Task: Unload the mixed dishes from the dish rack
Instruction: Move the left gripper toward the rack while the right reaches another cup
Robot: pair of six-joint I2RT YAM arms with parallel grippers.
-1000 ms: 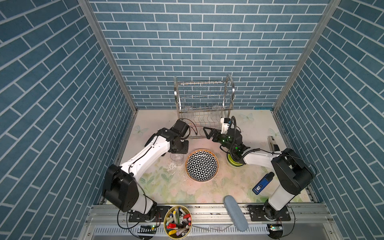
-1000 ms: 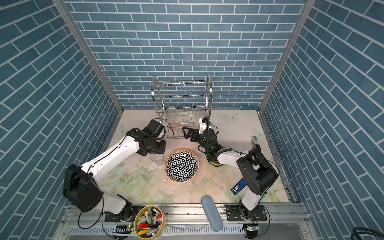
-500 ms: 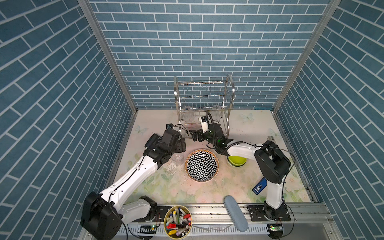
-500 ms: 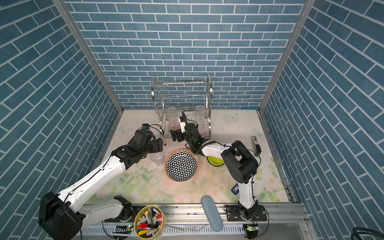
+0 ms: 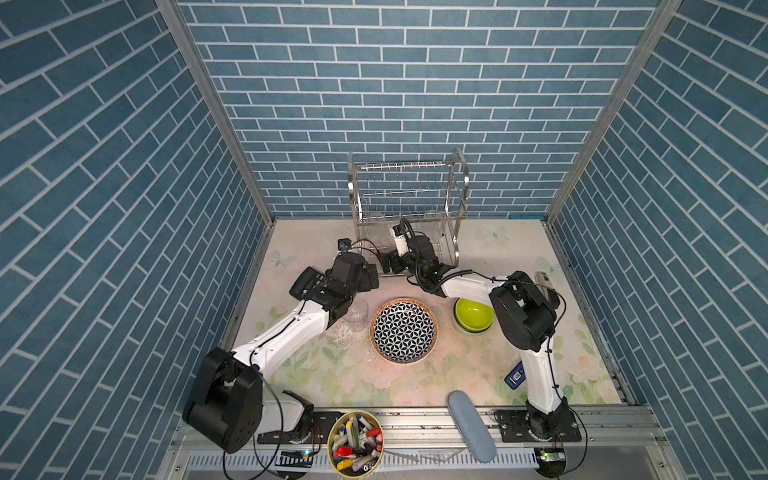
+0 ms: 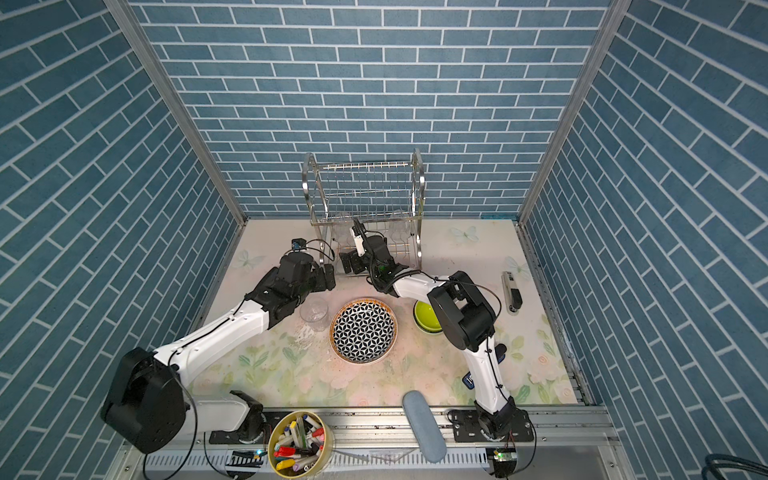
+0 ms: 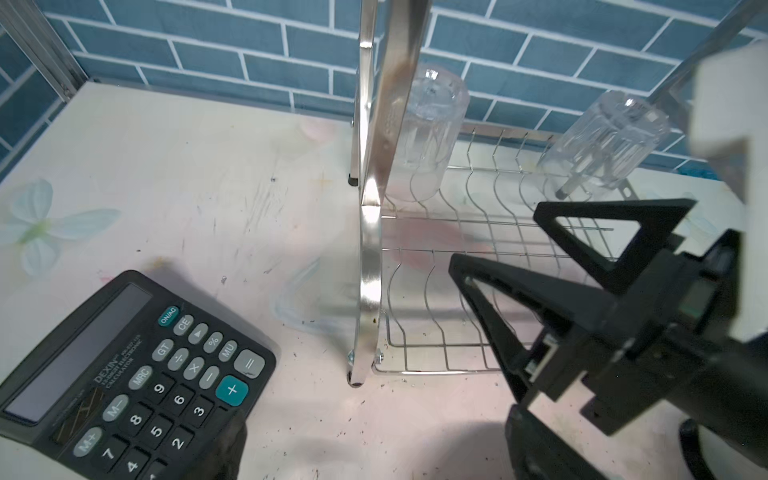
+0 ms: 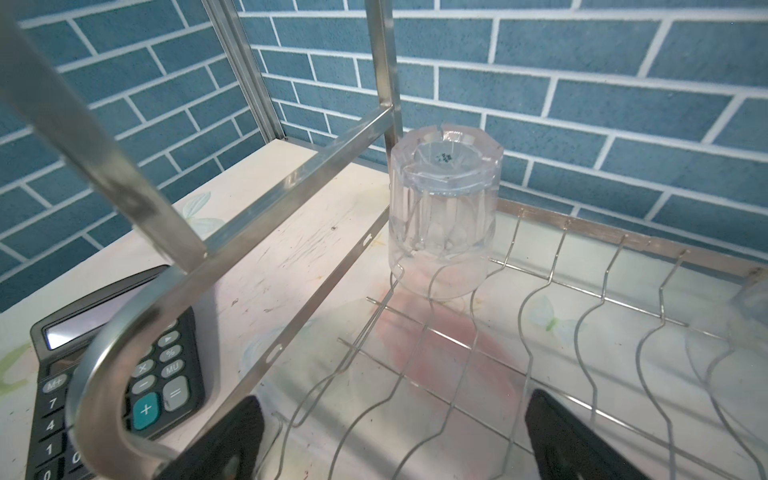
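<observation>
So right gripper point(image 8: 392, 399) sat spread wide, empty, inside the dish rack point(image 5: 352, 191), facing an inverted tumbler point(image 8: 442, 216); left gripper point(image 5: 371, 278) was released too, empty.

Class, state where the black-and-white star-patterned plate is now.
In both top views the plate lies flat mid-table, between a clear tumbler on its left and the lime bowl on its right.

place: robot lab test cell, dressed up like a mock kitchen | walls: printed blue brick panels point(image 5: 395, 83) on three sides, held by bare aluminium posts point(image 5: 209, 95) | base: floral-print worktop point(image 5: 316, 374) | front: metal rail point(image 5: 415, 417) with two arm bases point(image 5: 540, 428) bolted on | extras: dish rack point(image 5: 464, 174), calculator point(image 7: 137, 361), marker tub point(image 5: 355, 440)
</observation>
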